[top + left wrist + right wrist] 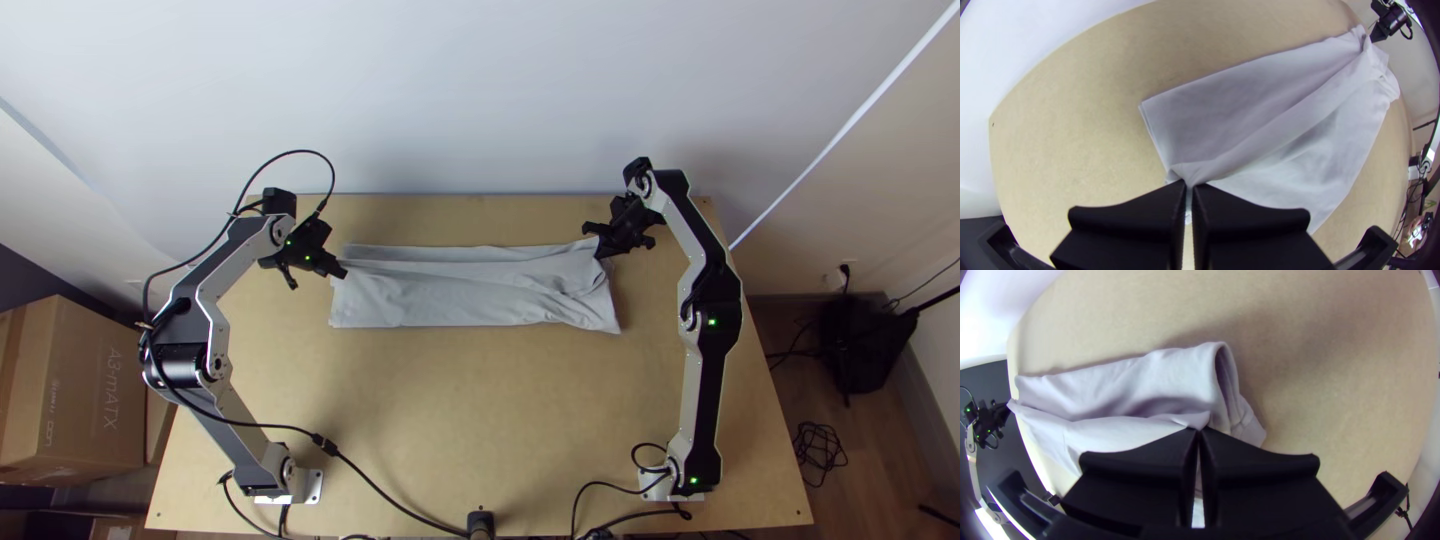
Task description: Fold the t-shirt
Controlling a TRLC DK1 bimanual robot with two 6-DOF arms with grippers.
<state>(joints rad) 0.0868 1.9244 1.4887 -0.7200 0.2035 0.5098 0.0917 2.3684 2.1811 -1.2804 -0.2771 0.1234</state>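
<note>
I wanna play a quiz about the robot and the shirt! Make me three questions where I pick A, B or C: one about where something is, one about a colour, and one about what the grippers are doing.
1. Where is the t-shirt?
A. On the floor
B. On the table
C. In a cardboard box

2. What colour is the t-shirt?
A. Light grey
B. Red
C. Green

3. What are the left gripper and the right gripper doing?
A. Both hang open
B. Only one pinches the t-shirt
C. Each pinches the t-shirt near one end

Answers:
1. B: it lies in a long strip across the wood.
2. A: the cloth looks pale grey from above.
3. C: in each wrist view the fingers are closed on gathered cloth.
</note>
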